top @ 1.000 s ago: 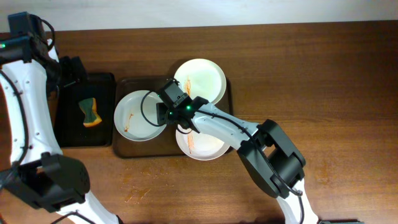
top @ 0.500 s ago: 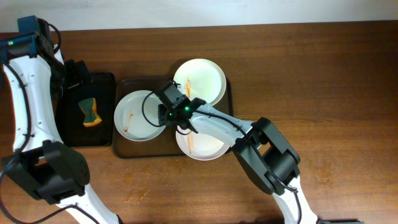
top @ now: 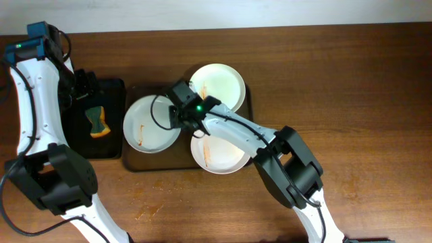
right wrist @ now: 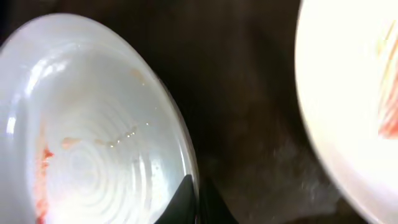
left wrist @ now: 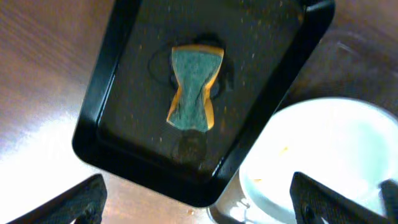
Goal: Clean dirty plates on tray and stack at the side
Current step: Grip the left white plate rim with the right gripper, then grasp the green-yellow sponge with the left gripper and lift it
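On the brown counter [top: 351, 81], the dark tray [top: 162, 160] at frame centre carries a smeared left plate [top: 143, 128], a smeared lower plate [top: 219, 156] and a cleaner upper plate [top: 219, 84]. Left of it, a black tray [top: 109, 143] holds a sponge [top: 98, 121]. The right gripper [right wrist: 189, 194] has its jaws clamped on the left plate's right rim. The left gripper [left wrist: 199, 200] hovers over the black tray, jaws apart.

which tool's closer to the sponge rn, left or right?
Left. The left tool hangs open over the small black tray, with the sponge just beneath it. The right tool is over at the brown tray, shut on the left plate rim.
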You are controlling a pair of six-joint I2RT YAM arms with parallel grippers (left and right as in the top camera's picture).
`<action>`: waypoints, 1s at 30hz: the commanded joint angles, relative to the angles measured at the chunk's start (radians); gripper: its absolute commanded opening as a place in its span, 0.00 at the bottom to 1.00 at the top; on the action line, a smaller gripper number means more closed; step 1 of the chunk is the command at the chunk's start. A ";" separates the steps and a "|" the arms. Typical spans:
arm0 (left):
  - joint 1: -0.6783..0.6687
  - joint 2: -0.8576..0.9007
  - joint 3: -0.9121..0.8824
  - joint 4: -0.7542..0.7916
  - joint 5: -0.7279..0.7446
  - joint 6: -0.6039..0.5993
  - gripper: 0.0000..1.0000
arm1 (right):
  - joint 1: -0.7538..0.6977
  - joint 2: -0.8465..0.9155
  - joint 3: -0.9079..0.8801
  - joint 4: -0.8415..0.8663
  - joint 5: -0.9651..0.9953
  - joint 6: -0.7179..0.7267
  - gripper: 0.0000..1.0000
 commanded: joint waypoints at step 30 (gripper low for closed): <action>0.000 0.031 -0.589 0.648 -0.035 -0.012 0.68 | -0.007 0.016 0.040 -0.083 0.049 -0.035 0.04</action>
